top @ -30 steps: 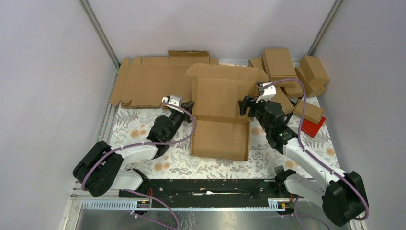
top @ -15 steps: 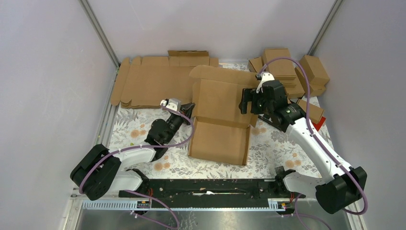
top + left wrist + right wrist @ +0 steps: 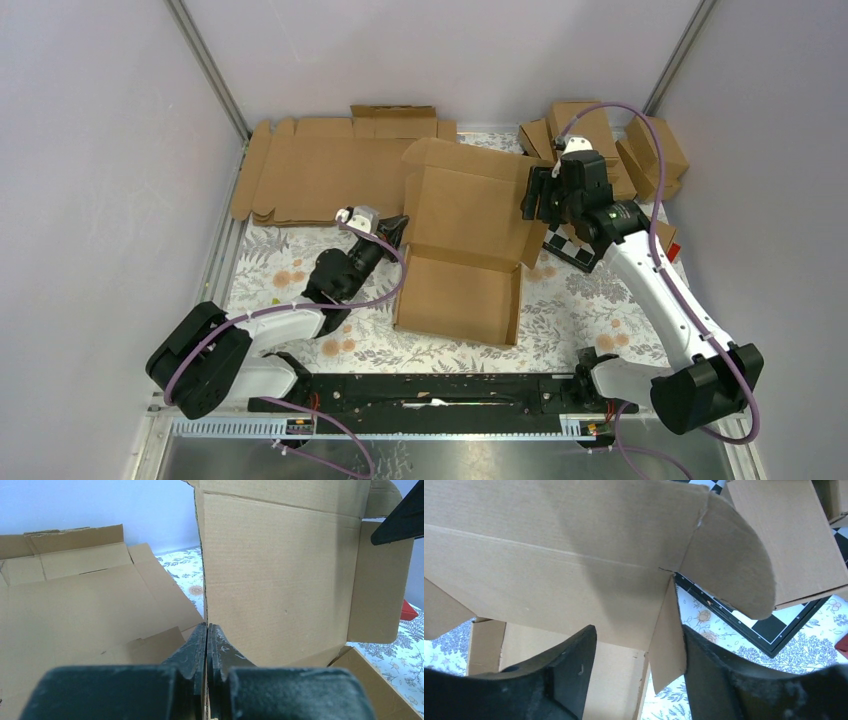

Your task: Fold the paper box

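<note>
Evidently you were at the lid stage. The paper box (image 3: 458, 295) sat in the middle of the worktop (image 3: 290, 275). Its tray appeared already formed, and its lid (image 3: 468, 205) was raised at the far side, tilted back rather than closed.

Your left hand (image 3: 396, 227) was clenched on the box's left edge, well above where lid meets tray, and I judged it to be the anchor. Your right hand (image 3: 534, 200) was released, its fingers spread either side of the lid's right side flap (image 3: 666, 630) without pinching it.

The next move, as I read it, called for turning that side flap inward, square to the lid. The lid would then come down so the flap slid inside the tray's right wall. The same would be needed on the left, where your anchoring hand sat in the way. The rounded tab (image 3: 730, 565) at the lid's far corner would likely need tucking too.

Some things you could not rely on. From above, your right hand covered the lid's right edge, so it was unclear whether either finger touched the flap. The left wrist view showed the cardboard edge running down into the closed fingers, but they hid the actual bite. The lid blocked the tray's back wall, and I could not make out the lid's left side flap.
</note>
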You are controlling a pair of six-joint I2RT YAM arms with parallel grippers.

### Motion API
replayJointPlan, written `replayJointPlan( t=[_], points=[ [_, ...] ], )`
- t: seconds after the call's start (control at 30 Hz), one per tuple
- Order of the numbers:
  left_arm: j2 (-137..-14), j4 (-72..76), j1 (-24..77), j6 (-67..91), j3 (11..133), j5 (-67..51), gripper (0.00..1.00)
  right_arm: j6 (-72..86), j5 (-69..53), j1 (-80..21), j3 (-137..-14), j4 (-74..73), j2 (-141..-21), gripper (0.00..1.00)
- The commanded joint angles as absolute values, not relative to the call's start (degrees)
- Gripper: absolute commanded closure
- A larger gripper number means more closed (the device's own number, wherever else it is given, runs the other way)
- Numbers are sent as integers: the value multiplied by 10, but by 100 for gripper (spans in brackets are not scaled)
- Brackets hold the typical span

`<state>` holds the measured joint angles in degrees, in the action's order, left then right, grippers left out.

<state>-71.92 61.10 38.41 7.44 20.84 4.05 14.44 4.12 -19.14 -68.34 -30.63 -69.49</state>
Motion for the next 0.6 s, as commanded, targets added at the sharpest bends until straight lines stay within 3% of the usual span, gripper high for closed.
replayJointPlan(
  t=[0.0,0.13,0.23,0.27,0.37,0.53,0.57],
  points=[
    [-704,653,388,67,206,24,100,156,62,-184,-699,-314,-687,39],
    [-703,653,388,67,206,22,100,154,63,-183,-696,-315,-685,64],
    [-701,646,388,70,208,23,100,140,65,-183,-701,-312,-687,95],
    [-697,635,388,76,211,22,96,129,58,-183,-703,-309,-687,100],
    [-681,565,388,102,236,35,65,95,39,-183,-688,-274,-672,100],
    [-627,333,371,194,300,119,3,26,17,-182,-634,-207,-628,100],
    [-623,265,350,212,333,91,1,19,15,-183,-625,-197,-621,100]
  ],
)
